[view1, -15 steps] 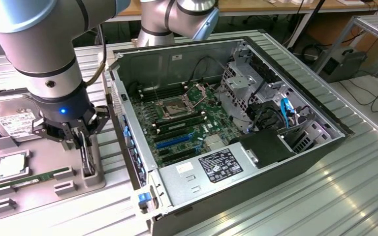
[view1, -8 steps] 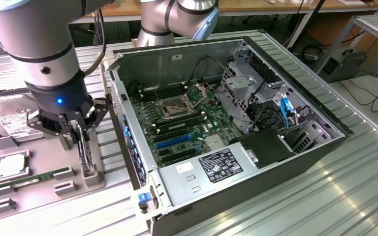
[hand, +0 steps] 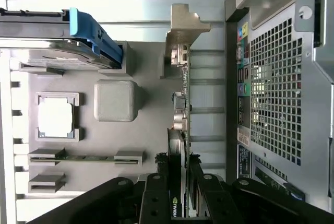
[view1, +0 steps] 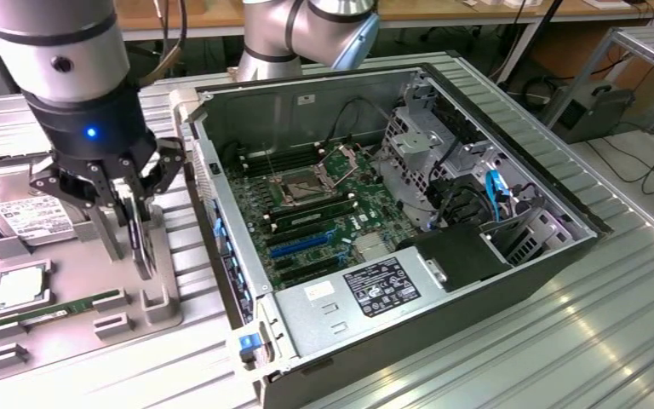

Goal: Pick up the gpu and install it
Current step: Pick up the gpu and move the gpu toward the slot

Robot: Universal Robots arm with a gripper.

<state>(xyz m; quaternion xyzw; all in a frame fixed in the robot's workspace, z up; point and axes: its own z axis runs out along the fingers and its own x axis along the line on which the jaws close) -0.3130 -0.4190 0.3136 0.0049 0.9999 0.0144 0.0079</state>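
The gpu (view1: pixel 135 232) hangs in my gripper above the grey holder tray (view1: pixel 77 264), at the exterior view's left beside the open computer case (view1: pixel 418 213). My gripper (view1: pixel 129 247) reaches down over it with one finger on each side of the card. In the wrist view the gpu (hand: pixel 180 109) runs edge-on away from the gripper (hand: pixel 178 195), its silver bracket (hand: pixel 182 31) at the far end. The black fingers (hand: pixel 155 198) press against both faces of the card, so the gripper is shut on it. The card's lower edge is clear of the tray.
On the tray lie a hard drive (view1: pixel 31 217), a CPU (view1: pixel 20 290) and a green RAM stick (view1: pixel 54 311). Inside the case the motherboard shows blue expansion slots (view1: pixel 299 245). The case's perforated rear wall (hand: pixel 276 93) stands close beside the gpu.
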